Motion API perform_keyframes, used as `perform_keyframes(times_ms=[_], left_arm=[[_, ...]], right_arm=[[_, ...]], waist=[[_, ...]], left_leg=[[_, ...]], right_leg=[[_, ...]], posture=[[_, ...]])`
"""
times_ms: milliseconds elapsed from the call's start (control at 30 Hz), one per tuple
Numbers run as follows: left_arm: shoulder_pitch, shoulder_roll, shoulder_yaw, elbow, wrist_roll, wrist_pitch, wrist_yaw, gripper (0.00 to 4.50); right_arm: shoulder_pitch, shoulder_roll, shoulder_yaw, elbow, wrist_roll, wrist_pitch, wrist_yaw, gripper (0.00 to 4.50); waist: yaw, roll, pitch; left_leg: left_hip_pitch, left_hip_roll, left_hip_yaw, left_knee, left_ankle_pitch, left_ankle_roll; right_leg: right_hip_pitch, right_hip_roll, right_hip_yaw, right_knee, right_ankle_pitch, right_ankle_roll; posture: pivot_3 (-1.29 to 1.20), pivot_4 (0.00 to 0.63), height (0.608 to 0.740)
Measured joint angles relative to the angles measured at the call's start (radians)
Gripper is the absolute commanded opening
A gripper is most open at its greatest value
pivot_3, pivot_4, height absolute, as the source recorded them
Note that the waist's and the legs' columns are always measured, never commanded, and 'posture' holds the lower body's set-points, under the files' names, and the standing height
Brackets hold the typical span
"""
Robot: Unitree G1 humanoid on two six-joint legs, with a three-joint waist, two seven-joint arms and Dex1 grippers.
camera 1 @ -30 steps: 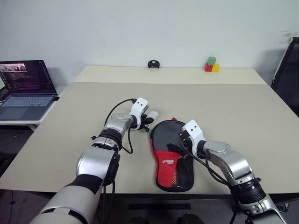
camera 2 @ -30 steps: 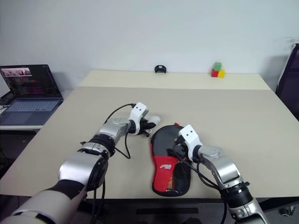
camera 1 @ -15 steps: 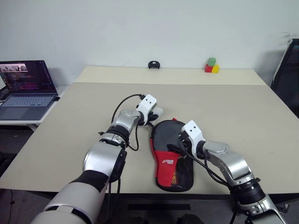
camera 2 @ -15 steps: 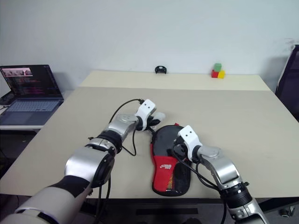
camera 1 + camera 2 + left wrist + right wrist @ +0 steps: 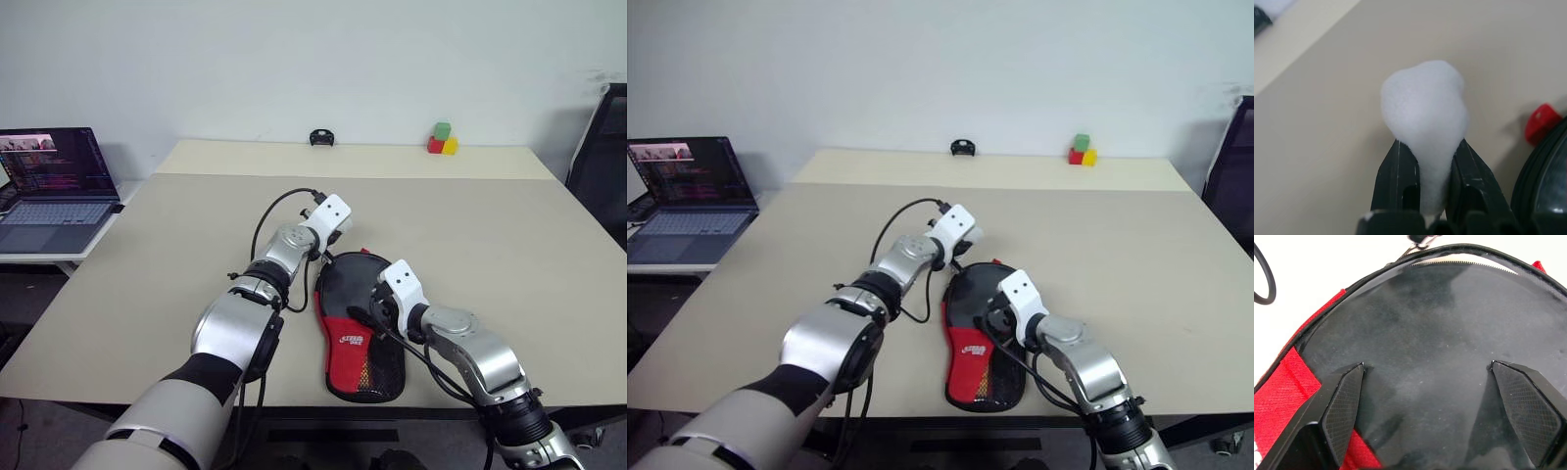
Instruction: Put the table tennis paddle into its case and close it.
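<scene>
Table [image 5: 509,255]: broad beige top, carrying all items; a laptop is sitting on a side desk at its left.

Case [image 5: 364,338]: black and red pouch lying flat near the front edge, round end pointing away. The table tennis paddle is judged to be inside already, though it is not itself distinguishable; a strip of zip teeth is still showing along the far rim in the right wrist view, so closing is under way, not finished.

Right pincer [image 5: 1432,382]: fingers spread wide, resting on or just over the black panel [image 5: 1449,333]. Advice: keep pressing down so the fabric is not dragging along with the zip.

Left pincer [image 5: 1425,171]: clamped on the white pom-pom pull [image 5: 1425,122] just beyond the far left rim. Advice: pull along the curve of the rim, low and steady, never lifting.
</scene>
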Motion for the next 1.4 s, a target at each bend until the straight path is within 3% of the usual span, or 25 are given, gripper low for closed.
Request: perform_keyframes(times_ms=[367,800,1167,1400], left_arm=[[-0.065,-0.097,-0.017,0.017,0.066,-0.016,0.072,0.32],[-0.068,-0.187,-0.037,0.029,0.101,-0.023,0.031,0.32],[-0.019,-0.175,-0.055,0.028,0.121,-0.031,-0.013,4.13],[-0.018,-0.146,-0.067,0.028,0.143,-0.067,-0.041,4.13]], right_arm=[[0.060,0.059,0.004,-0.091,-0.008,0.061,-0.070,4.50],[0.089,0.087,0.009,-0.128,-0.010,0.082,-0.115,4.50],[0.090,0.100,0.021,-0.128,-0.010,0.083,-0.116,4.50],[0.062,0.098,0.032,-0.099,-0.009,0.084,-0.108,4.50]], waist=[[0.000,0.000,0.000],[0.001,0.000,-0.001],[-0.002,0.000,-0.003],[-0.007,0.000,-0.003]], left_leg=[[0.000,0.000,0.000,0.000,0.000,0.000],[0.000,-0.001,0.000,-0.001,0.000,0.000],[0.001,-0.001,0.000,-0.001,0.000,0.000],[0.003,0.000,0.000,-0.001,0.000,0.000]], right_leg=[[0.000,0.000,0.000,0.000,-0.001,0.001],[0.001,0.000,-0.001,0.000,-0.001,0.002],[0.001,0.000,-0.001,0.000,-0.001,0.002],[0.001,0.001,0.000,0.000,-0.001,0.002]], posture=[[0.00,0.150,0.740],[0.00,0.150,0.740],[0.00,0.150,0.740],[0.00,0.150,0.740]])
